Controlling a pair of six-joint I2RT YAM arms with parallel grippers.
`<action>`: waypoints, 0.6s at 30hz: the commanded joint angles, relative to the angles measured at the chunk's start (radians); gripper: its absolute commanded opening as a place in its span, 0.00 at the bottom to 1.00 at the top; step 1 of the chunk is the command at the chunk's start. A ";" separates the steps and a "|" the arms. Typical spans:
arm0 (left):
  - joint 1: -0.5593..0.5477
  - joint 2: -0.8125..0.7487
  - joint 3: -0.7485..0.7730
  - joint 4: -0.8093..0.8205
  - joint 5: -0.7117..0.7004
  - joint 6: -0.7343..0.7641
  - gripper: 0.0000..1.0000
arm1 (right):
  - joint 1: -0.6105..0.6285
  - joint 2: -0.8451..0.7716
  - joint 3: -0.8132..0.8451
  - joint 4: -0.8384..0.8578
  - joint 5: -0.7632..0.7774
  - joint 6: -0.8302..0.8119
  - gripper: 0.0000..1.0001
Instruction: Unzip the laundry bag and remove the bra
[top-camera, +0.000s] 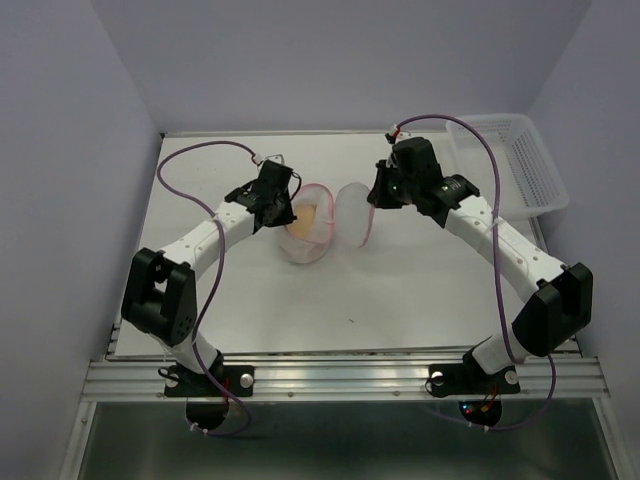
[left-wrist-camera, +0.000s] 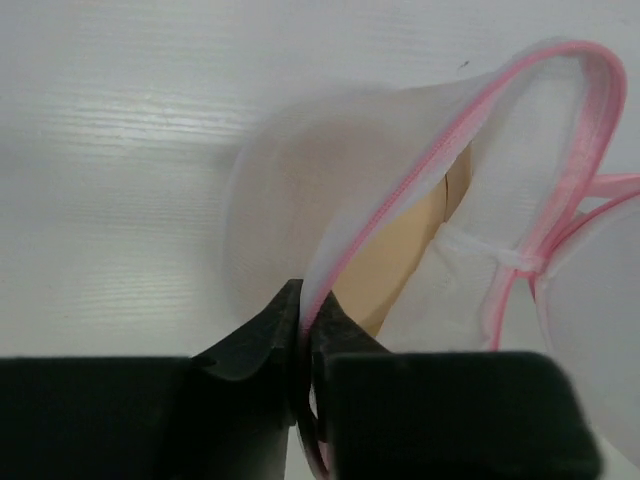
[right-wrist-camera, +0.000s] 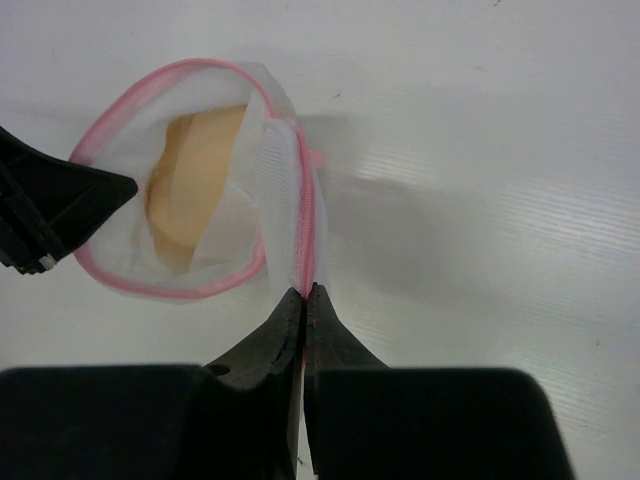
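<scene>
The laundry bag (top-camera: 318, 243) lies unzipped at mid-table, its two white mesh halves with pink zipper trim spread side by side. The tan bra (top-camera: 307, 216) sits inside the left half, and also shows as the bra (left-wrist-camera: 390, 270) and the bra (right-wrist-camera: 195, 165) in the wrist views. My left gripper (left-wrist-camera: 308, 310) is shut on the pink rim of the left half of the bag (left-wrist-camera: 300, 190). My right gripper (right-wrist-camera: 303, 293) is shut on the zipper edge of the right half of the bag (right-wrist-camera: 280, 170). From above, the left gripper (top-camera: 290, 212) and right gripper (top-camera: 375, 195) flank the bag.
A white plastic lattice basket (top-camera: 520, 160) stands at the back right corner of the table. Purple cables loop above both arms. The enclosure walls close in the left, right and back sides.
</scene>
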 joint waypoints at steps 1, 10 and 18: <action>-0.006 -0.091 0.037 0.002 -0.042 -0.019 0.14 | -0.002 -0.016 0.061 -0.037 0.072 -0.037 0.01; -0.022 -0.130 -0.039 0.059 0.007 -0.025 0.00 | -0.032 -0.062 0.051 -0.160 0.149 -0.011 0.01; -0.048 -0.128 -0.076 0.074 0.002 -0.013 0.00 | -0.077 -0.127 -0.089 -0.157 0.155 0.075 0.14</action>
